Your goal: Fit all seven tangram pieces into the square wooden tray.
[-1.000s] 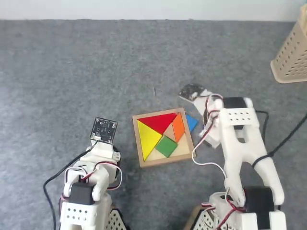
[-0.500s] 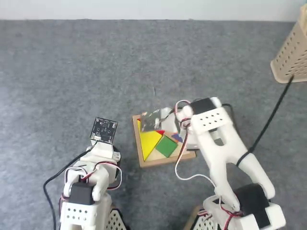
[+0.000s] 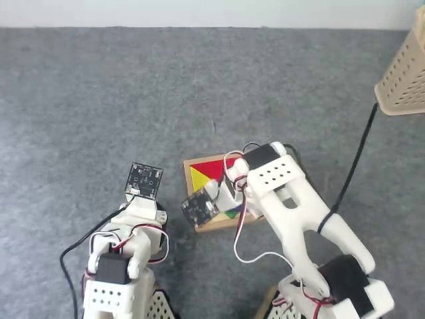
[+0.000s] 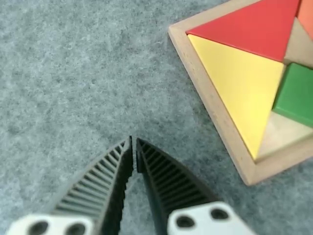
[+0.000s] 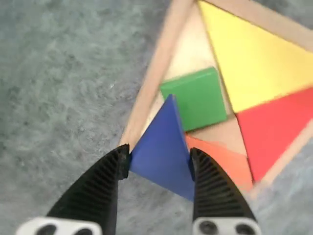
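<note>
Blue triangle (image 5: 164,147), clamped in your right pincer (image 5: 159,154), hangs over the rim of the wooden tray (image 5: 146,105) beside the green square (image 5: 195,98); the red triangle (image 5: 274,122), yellow triangle (image 5: 254,58) and orange piece (image 5: 220,159) also sit inside, so you are roughly halfway, while your left pincer (image 4: 133,143) rests clenched over the grey counter (image 4: 73,58) nearby.

Counted one square wooden tray (image 4: 215,105) and five tangram pieces: one red triangle (image 4: 254,27), one yellow triangle (image 4: 239,78), one green square (image 4: 296,93), one orange piece (image 5: 222,164), one blue triangle (image 5: 164,139). Tallied three triangles among them. Counted two arms, left arm (image 3: 126,259) and right arm (image 3: 292,206), and two grippers, left gripper (image 4: 133,147) and right gripper (image 5: 160,151). Noted one perforated basket (image 3: 405,73).
</note>
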Robot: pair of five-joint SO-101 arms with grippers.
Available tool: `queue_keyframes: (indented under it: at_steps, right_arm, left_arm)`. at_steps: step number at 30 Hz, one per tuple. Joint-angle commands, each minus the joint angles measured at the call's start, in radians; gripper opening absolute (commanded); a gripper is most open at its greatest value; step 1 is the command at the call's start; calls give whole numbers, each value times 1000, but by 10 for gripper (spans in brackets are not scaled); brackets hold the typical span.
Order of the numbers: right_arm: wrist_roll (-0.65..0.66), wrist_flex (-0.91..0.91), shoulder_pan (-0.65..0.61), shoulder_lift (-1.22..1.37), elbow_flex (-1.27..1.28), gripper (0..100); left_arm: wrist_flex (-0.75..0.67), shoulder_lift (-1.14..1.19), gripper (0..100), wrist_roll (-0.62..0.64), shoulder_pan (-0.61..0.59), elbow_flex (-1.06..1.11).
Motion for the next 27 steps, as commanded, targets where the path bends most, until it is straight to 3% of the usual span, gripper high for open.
queue_keyframes:
  at_steps: [1,9,17,27]
  right_arm:
    - [46,7,-5,42,-6,70]
    - [44,13,-4,110,-6,78]
    - [-74,2,27,116,-34,232]
    - [-117,10,44,108,-63,230]
  left_arm:
    - [6,-21,12,6,-2,-19]
    - [6,-21,12,6,-2,-19]
    - [6,-21,12,6,0,-19]
    - [6,-21,12,6,-2,-19]
